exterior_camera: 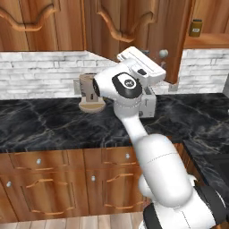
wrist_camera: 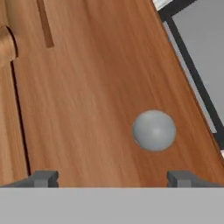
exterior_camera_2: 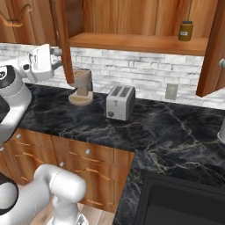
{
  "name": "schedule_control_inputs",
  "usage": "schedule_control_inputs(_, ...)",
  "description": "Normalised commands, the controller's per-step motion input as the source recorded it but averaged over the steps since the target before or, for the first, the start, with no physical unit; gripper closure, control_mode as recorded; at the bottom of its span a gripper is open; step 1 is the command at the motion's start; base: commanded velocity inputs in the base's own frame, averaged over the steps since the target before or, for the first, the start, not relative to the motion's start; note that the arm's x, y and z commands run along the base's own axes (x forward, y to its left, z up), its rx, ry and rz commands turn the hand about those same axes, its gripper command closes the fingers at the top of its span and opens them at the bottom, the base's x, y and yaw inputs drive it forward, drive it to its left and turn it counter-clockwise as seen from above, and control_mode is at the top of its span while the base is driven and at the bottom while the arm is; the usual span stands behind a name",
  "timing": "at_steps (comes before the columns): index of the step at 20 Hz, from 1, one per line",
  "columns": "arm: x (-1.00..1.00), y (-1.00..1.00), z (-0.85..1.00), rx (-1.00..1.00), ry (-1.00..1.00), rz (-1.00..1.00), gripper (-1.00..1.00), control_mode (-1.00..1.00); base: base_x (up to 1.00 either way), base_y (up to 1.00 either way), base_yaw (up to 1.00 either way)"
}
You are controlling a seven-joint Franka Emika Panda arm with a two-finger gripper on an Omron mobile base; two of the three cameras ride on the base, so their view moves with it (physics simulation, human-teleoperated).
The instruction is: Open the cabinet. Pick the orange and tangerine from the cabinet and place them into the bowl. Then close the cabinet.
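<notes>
While the white arm reaches up and forward, its gripper (wrist_camera: 112,178) stands wide open, holding nothing, facing the cabinet (wrist_camera: 87,96) door. Just ahead, nearer 1 fingertip, sits the round silver knob (wrist_camera: 154,130). That tall, upright door is swung open. Below lie the black marble counter (exterior_camera: 49,123), toaster (exterior_camera_2: 120,102) and white brick wall (exterior_camera: 36,74).

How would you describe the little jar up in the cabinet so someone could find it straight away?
Look at the reddish-brown wooden wall cabinet above the black marble counter. On its open shelf, far right, stands a small amber jar with a dark lid, alone, above the wall outlet.
</notes>
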Motion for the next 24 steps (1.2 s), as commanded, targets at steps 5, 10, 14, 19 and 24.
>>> schedule_control_inputs(5, 1.00, -0.66, -0.18, 0.06, 0.00, 0.10, -1.00, -1.00, 0.00, 0.00, 0.00)
schedule_control_inputs(10, 1.00, -0.35, -0.30, 0.00, 0.01, 0.08, -1.00, -1.00, 0.00, 0.00, 0.00)
schedule_control_inputs(14, 0.92, -0.48, -0.06, 0.12, 0.08, 0.12, -1.00, -1.00, 0.00, 0.00, 0.00)
schedule_control_inputs(19, 0.75, -0.61, 0.00, 0.18, 0.07, 0.16, -1.00, -1.00, 0.00, 0.00, 0.00)
schedule_control_inputs(24, 0.83, -0.65, -0.03, 0.15, 0.06, 0.20, -1.00, -1.00, 0.00, 0.00, 0.00)
